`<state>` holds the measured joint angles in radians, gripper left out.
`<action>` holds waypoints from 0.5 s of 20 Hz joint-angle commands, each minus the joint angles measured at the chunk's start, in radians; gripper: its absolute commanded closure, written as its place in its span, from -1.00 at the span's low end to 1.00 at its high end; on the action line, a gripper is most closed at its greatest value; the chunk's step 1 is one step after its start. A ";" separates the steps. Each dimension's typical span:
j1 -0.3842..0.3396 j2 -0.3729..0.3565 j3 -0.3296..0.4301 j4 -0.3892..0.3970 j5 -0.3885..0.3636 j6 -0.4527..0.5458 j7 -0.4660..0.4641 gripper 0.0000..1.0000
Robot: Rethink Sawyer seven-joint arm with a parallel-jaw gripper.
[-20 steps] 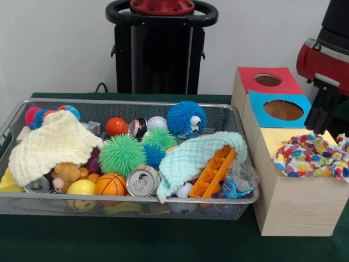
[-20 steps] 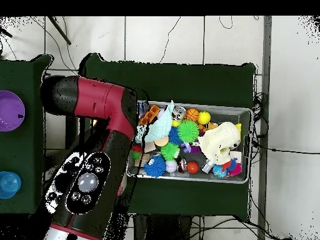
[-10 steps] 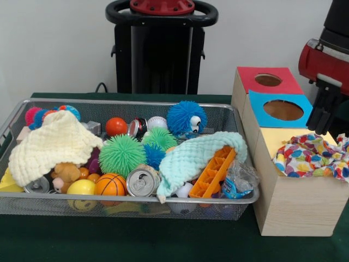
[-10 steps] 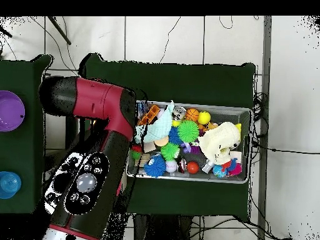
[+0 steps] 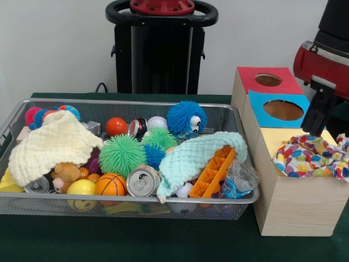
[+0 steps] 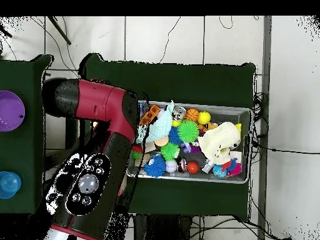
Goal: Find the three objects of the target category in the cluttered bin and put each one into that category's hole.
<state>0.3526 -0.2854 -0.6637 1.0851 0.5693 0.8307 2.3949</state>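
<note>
We start with the red and black arm (image 6: 94,150), which in the overhead view covers the boxes almost entirely and hangs beside the bin's end. In the front view it comes in at the right edge, its dark gripper (image 5: 315,115) poised just above the multicoloured patterned cloth (image 5: 311,155).

Next, the silver wire-mesh bin (image 5: 32,204) on the green table, still heaped with clutter: a cream knitted cloth (image 5: 52,142) at the left, a pale mint knitted cloth (image 5: 193,155) draped over an orange plastic tray (image 5: 215,172), spiky green (image 5: 121,154) and blue (image 5: 185,117) balls, a small orange basketball (image 5: 110,184) and a silver drinks can (image 5: 142,182).

Beside the bin stand the wooden boxes with red (image 5: 267,80), blue (image 5: 281,109) and yellow (image 5: 270,139) tops. The patterned cloth lies crumpled over the yellow top, so any hole there is hidden.

We judge the step in hand to be a deposit at the yellow box (cloth looks to be the target category). The fingers are together. Two more cloths sit in the bin, so the next move calls for getting the patterned cloth fully into its hole, then reaching back for the mint cloth without dragging the tray.
</note>
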 commanded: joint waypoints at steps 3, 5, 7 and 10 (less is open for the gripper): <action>-0.010 0.006 0.107 0.128 0.006 -0.078 0.214 1.00; -0.010 0.003 0.113 0.137 0.011 -0.091 0.215 1.00; -0.009 0.001 0.118 0.145 0.016 -0.100 0.218 1.00; -0.010 -0.001 0.128 0.159 0.024 -0.120 0.221 1.00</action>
<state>0.3526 -0.2899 -0.6635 1.1021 0.5700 0.7680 2.3949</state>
